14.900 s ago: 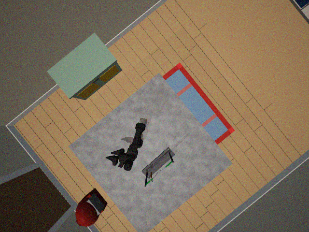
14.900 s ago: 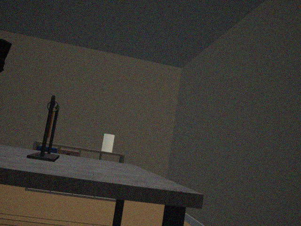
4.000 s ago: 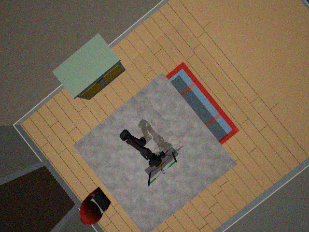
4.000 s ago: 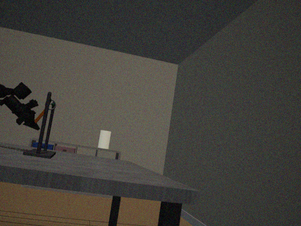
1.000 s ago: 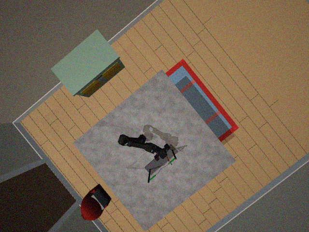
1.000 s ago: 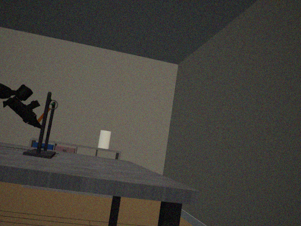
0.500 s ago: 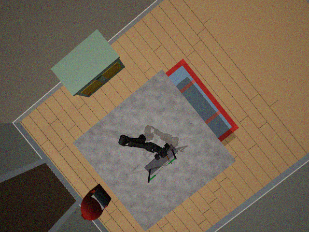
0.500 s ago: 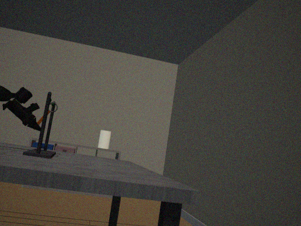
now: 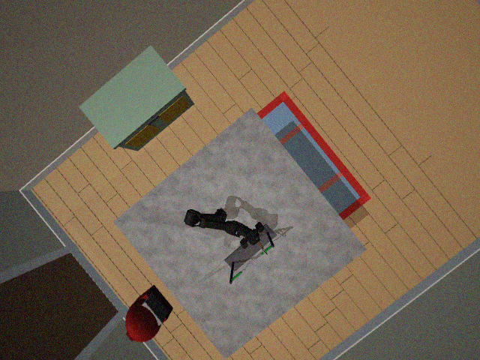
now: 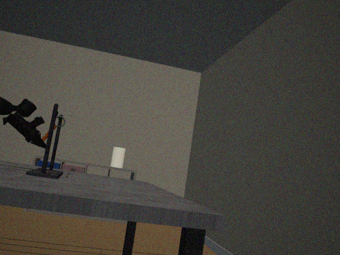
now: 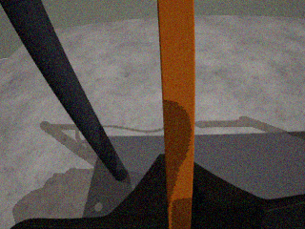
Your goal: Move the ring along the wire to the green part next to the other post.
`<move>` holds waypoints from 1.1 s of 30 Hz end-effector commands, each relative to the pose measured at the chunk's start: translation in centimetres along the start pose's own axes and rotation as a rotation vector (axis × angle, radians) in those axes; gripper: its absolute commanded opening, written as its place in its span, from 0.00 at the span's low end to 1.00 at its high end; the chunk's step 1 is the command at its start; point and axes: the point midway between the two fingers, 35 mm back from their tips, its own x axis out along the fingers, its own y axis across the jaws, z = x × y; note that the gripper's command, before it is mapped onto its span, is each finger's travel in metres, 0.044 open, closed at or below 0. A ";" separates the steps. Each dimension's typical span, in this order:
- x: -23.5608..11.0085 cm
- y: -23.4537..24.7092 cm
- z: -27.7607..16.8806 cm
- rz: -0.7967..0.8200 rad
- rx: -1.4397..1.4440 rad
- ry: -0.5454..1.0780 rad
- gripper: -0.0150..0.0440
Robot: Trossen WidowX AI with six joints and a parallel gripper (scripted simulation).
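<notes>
My gripper point(image 9: 253, 241) point(image 10: 39, 140) point(image 11: 170, 160) is shut on the orange handle point(image 9: 259, 244) point(image 10: 47, 134) point(image 11: 175, 76) and holds it in the air. In the exterior view the grey ring point(image 10: 60, 120) sits at the handle's upper end, near the top of the further post point(image 10: 57, 142). From above, the handle is beside the green wire part point(image 9: 265, 251) at the upper-right post point(image 9: 270, 236). The other post point(image 9: 231, 273) with its green part point(image 9: 235, 275) stands at the lower left. A dark post point(image 11: 57, 71) crosses the left of the wrist view. The thin grey wire is too faint to trace.
The posts stand on a dark baseplate point(image 9: 244, 253) point(image 10: 43, 173) on the grey table point(image 9: 174, 181) point(image 10: 109, 203). A white cylinder point(image 10: 118, 156) stands further back. A green cabinet point(image 9: 133, 97), a red-edged blue bench point(image 9: 322, 163) and a red chair point(image 9: 141, 323) surround the table.
</notes>
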 end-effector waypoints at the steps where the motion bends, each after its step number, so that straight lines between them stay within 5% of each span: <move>1: 0.0 -0.1 -0.1 -0.006 0.002 0.001 0.00; 3: 0.0 -0.1 -0.1 -0.006 0.002 0.001 0.00; 15: -0.1 0.0 0.0 0.000 0.000 0.000 0.53; 33: -4.9 0.0 -0.1 -0.006 0.003 0.004 0.53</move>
